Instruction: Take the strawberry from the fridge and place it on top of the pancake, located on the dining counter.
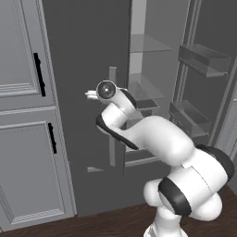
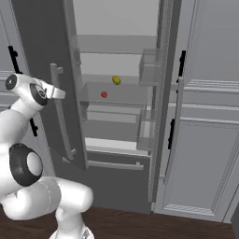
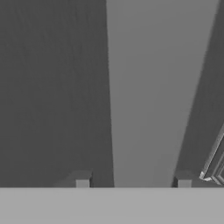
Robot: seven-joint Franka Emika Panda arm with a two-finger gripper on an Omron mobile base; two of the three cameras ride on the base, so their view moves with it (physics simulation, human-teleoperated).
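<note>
My pincer [image 3: 133, 183] straddles the fridge [image 2: 46, 70] door handle [image 3: 153, 87], fingers apart, not clamping. I should back away squarely, then reach for the strawberry [image 2: 104, 94] beyond.

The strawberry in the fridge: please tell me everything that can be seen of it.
The strawberry is a tiny, plain red berry; no leaves or surface detail can be made out at this size. It rests on a shelf in the pale grey interior of the open fridge. Nothing touches it besides the shelf. A small yellow item sits apart from it, up and to the right in the right base view.
</note>
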